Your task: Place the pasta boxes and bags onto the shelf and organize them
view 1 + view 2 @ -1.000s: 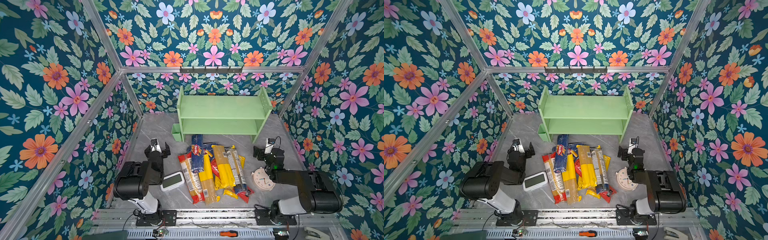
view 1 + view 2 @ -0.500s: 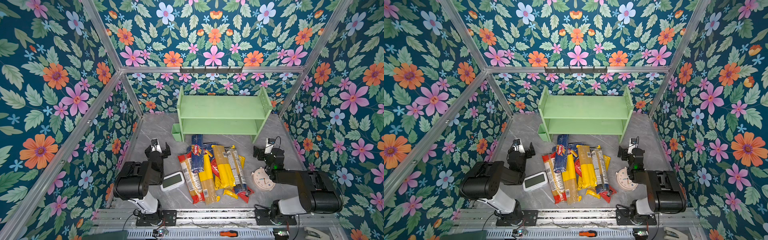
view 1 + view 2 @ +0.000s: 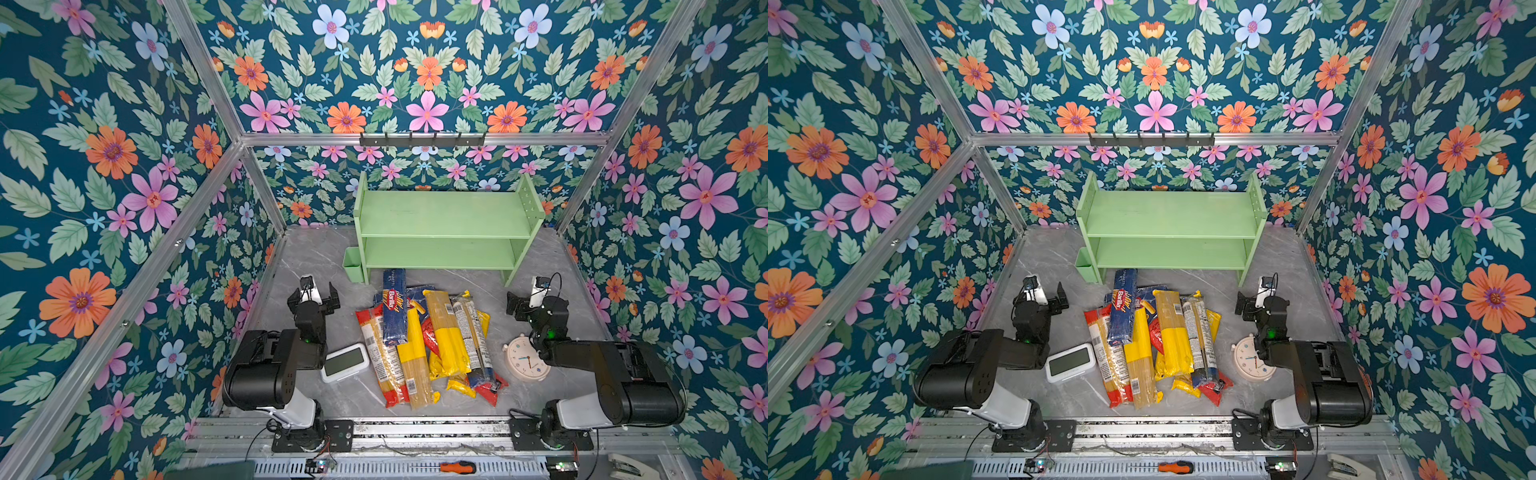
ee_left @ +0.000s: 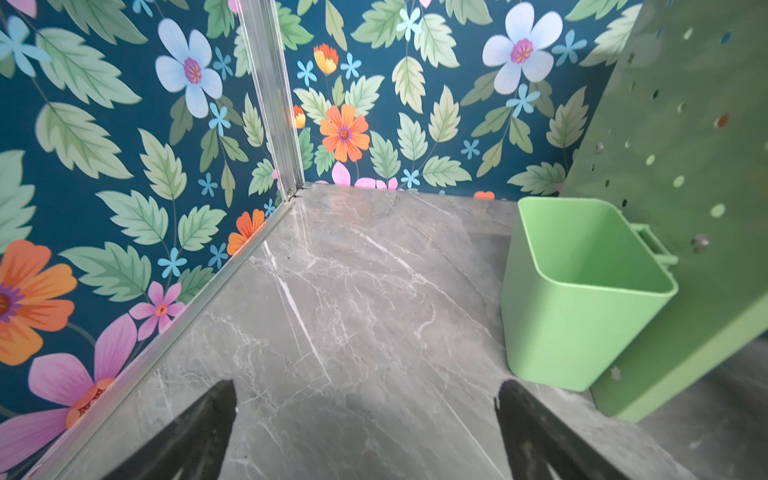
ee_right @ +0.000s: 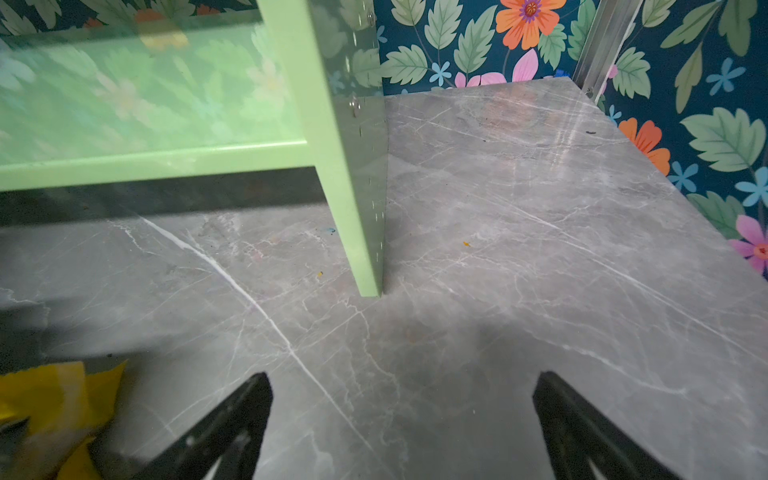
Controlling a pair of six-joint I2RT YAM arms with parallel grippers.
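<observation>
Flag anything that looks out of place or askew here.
The pasta bags and boxes lie in a crooked, overlapping heap on the table before the shelf, none shelved. A digital clock and a round alarm clock flank the heap, unrelated to pasta.

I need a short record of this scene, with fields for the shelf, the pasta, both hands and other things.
storage: shelf, both tiers bare
goods: pasta boxes and bags piled on the table before the shelf
left: left hand open, holds nothing
right: right hand open, holds nothing
extras: digital clock, alarm clock beside the pile
</observation>
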